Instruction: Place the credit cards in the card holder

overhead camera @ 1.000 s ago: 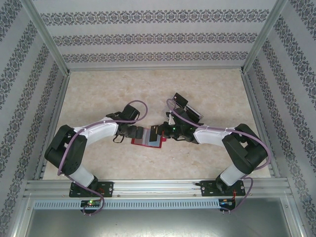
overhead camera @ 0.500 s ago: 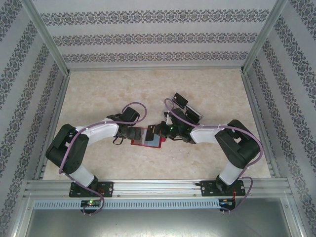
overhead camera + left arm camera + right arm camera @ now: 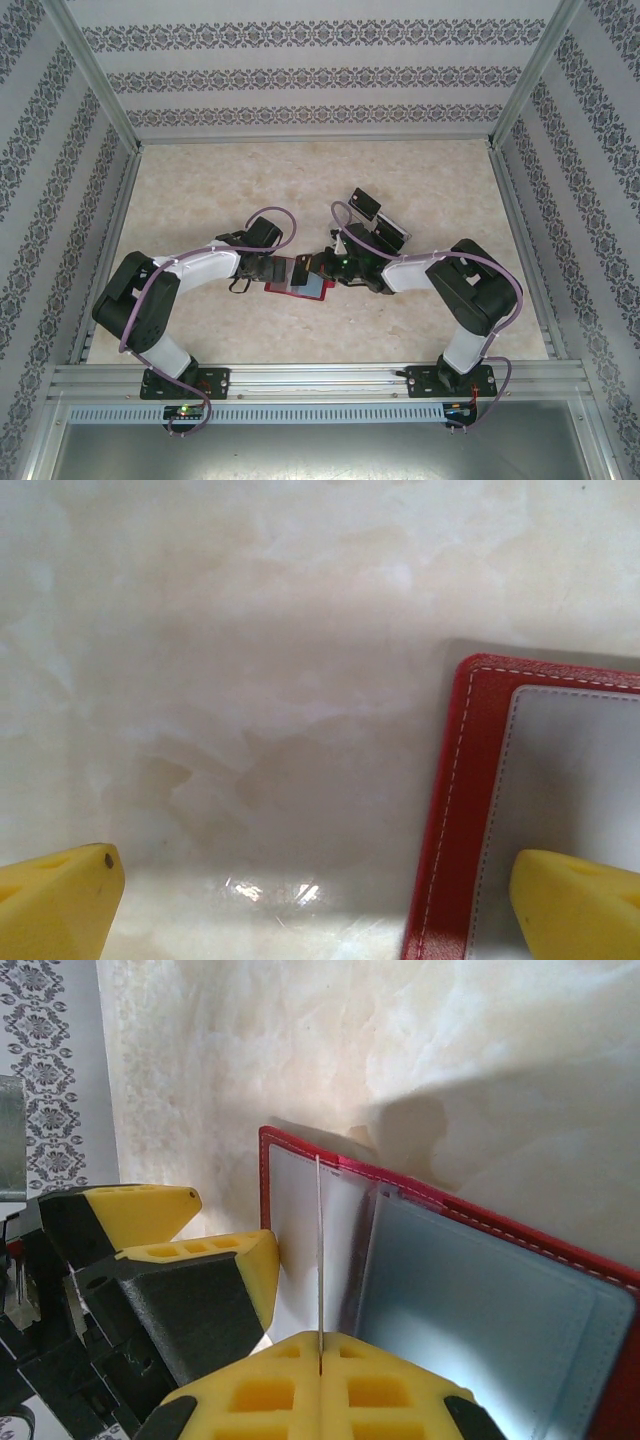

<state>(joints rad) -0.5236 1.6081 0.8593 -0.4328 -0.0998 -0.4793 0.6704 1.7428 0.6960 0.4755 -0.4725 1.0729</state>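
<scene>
While both arms stood bent at the elbow from the near edge and reached inward toward each other, the left pincer (image 3: 266,270) hung spread wide at the left edge of the one card holder (image 3: 298,288). The right pincer (image 3: 320,1365) was clamped on one black credit card (image 3: 319,1250), held edge-on over the holder, which lay open on the tabletop (image 3: 420,180), red with pale stitching and grey pockets. Farther back lay two more: a nearer card (image 3: 389,234) and a farther card (image 3: 364,203).
</scene>
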